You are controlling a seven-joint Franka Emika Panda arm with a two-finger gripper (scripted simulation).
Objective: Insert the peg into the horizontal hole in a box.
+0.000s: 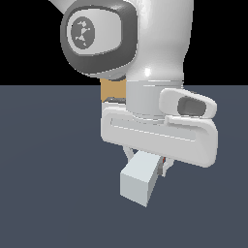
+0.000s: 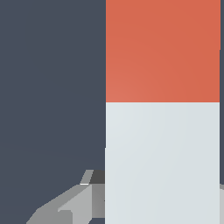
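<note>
Pincer [image 1: 145, 162] is clamped on the peg [image 1: 139, 181], low centre of the exterior frame, above the desk [image 1: 48, 169]. The peg's long axis runs toward the camera and away; the grey end faces the camera, the red end points back. The box [image 1: 112, 91] shows only as a tan sliver upper centre, behind the arm; the hole is hidden. Peg points roughly boxward.

the peg [image 1: 139, 181] is a square bar, pale grey-white, its blunt white end facing the exterior view, raised off the dark floor. the wrist view shows its red-orange end section meeting the white length [image 2: 162, 162] at a straight line. of the box [image 1: 112, 90], only a small tan patch shows behind the arm; its hole is hidden.
</note>
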